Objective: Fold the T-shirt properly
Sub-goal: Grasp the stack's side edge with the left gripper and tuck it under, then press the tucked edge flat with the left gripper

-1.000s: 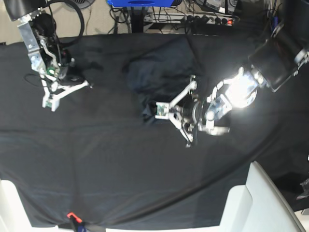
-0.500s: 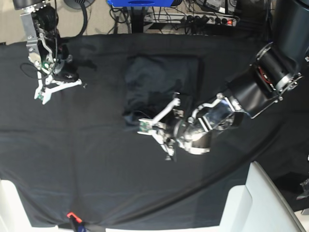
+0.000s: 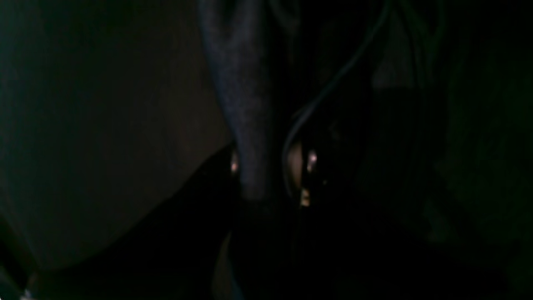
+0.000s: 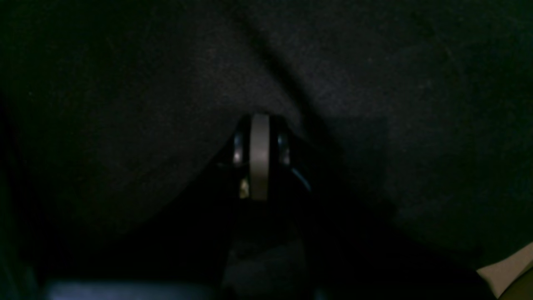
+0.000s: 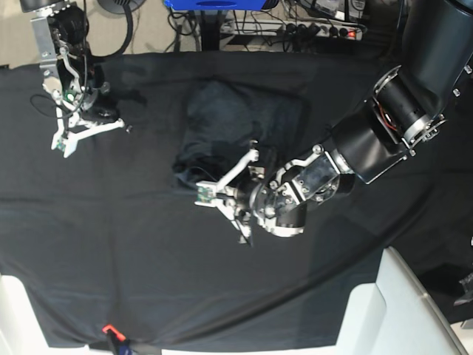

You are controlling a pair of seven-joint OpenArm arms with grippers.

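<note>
In the left wrist view, the left gripper [image 3: 258,175] is pinching a narrow fold of the T-shirt [image 3: 243,96], heathered blue-grey cloth rising from between its nearly closed jaws; everything around it is too dark to make out. In the right wrist view, the right gripper [image 4: 260,158] is sitting fully closed with nothing between its jaws, hanging over the black tablecloth [image 4: 374,104]. In the base view, the T-shirt [image 5: 240,122] is lying bunched near the table's middle, its lower edge meeting the left gripper [image 5: 211,194], while the right gripper [image 5: 70,140] is hanging well apart, at the far corner.
</note>
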